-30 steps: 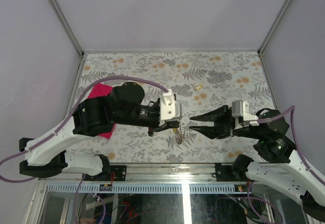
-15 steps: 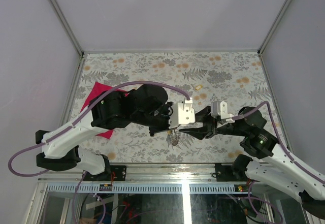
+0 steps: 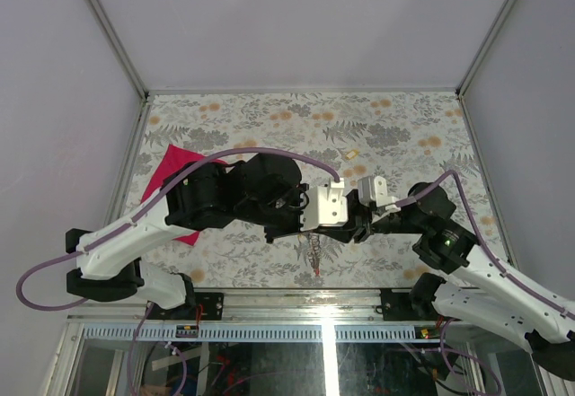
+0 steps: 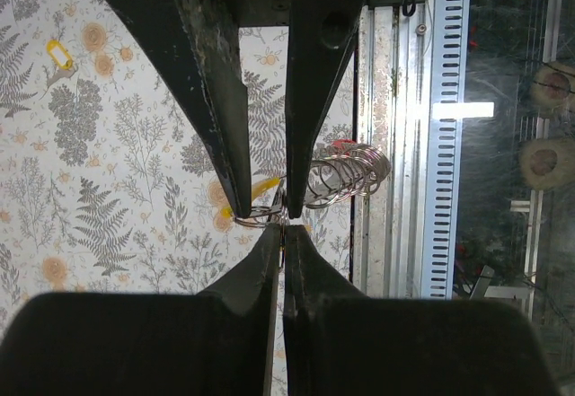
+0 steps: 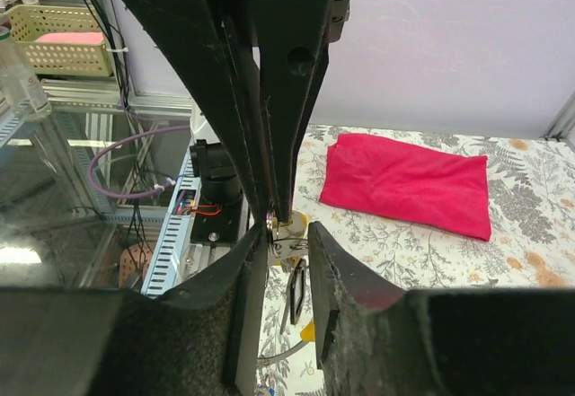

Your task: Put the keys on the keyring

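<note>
My left gripper (image 3: pixel 305 227) (image 4: pixel 283 232) is shut on the thin grey keyring (image 4: pixel 259 216) and holds it above the table. A bunch of coiled wire rings (image 4: pixel 352 171) hangs from it, with a red cap (image 4: pixel 346 145) and a yellow cap (image 4: pixel 262 187) showing. In the top view the bunch (image 3: pixel 314 252) dangles below both grippers. My right gripper (image 3: pixel 346 227) (image 5: pixel 287 232) faces the left one tip to tip, its jaws a little apart on either side of the ring. A black key (image 5: pixel 296 293) and a yellow cap (image 5: pixel 308 331) hang just under its fingers. One yellow key (image 3: pixel 352 154) (image 4: pixel 58 53) lies alone on the table.
A red cloth (image 3: pixel 171 164) (image 5: pixel 404 180) lies on the left of the floral table (image 3: pixel 404 127). The metal rail of the table's near edge (image 4: pixel 409 145) runs just beside the grippers. Grey walls stand on three sides.
The right gripper has moved left until its tips meet the left gripper's. The left gripper sank a little, and the hanging bunch of rings came with it.
</note>
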Controlling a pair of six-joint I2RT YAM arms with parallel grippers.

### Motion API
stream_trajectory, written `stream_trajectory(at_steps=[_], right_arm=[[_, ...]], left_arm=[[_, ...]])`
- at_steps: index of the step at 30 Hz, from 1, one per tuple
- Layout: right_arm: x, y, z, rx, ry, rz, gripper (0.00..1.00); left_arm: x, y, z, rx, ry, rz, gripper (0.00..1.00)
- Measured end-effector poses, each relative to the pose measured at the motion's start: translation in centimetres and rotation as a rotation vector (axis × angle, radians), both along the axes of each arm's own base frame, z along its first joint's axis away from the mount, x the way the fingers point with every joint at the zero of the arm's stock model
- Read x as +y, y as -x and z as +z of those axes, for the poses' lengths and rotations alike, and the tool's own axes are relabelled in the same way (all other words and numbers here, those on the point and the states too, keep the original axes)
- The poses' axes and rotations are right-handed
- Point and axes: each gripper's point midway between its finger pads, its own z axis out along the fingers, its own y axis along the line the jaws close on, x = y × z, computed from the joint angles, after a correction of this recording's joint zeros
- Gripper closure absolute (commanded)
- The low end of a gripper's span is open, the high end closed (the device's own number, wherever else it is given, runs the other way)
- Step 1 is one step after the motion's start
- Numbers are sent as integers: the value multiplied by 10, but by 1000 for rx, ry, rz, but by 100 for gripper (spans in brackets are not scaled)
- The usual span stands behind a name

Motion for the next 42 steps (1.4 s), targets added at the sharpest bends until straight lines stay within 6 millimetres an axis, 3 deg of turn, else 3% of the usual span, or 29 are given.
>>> stream_trajectory(at_steps=[9, 13, 15, 20, 24, 33, 42], right_arm=[[2, 3, -3, 9, 9, 26, 79], [2, 3, -2, 12, 10, 28, 96], [2, 5, -3, 19, 14, 37, 100], [0, 6, 1, 36, 32, 30, 100], [-4, 8, 12, 29, 21, 25, 100], [-14, 18, 36, 9, -27, 33, 100], [-18, 24, 49, 19, -67, 45, 100]], left_arm=[[-1, -1, -2, -3, -9, 2, 100], [0, -1, -2, -6, -10, 4, 100], [0, -2, -2, -11, -12, 8, 97], [-2, -3, 0, -22, 8, 12, 81], [3, 0, 2, -34, 55, 10, 76], [11, 14, 29, -53, 338, -5, 75], [0, 19, 48, -51, 607, 6, 75]])
